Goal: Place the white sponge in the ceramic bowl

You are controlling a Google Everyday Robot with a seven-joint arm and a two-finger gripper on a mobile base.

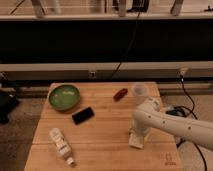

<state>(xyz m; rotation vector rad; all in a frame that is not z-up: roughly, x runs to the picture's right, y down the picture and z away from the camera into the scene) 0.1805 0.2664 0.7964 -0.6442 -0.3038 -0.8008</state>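
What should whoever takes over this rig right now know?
Hand: down at the white sponge, at the table's front right; grasp unconfirmed.
Ceramic bowl: back left of the table, nothing in it.
Done: hand positioned at the sponge.
Left: secure the sponge, lift it, carry it left past the black device, and release it in the bowl.

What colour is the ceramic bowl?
The ceramic bowl is green, camera view; gripper at the white sponge.
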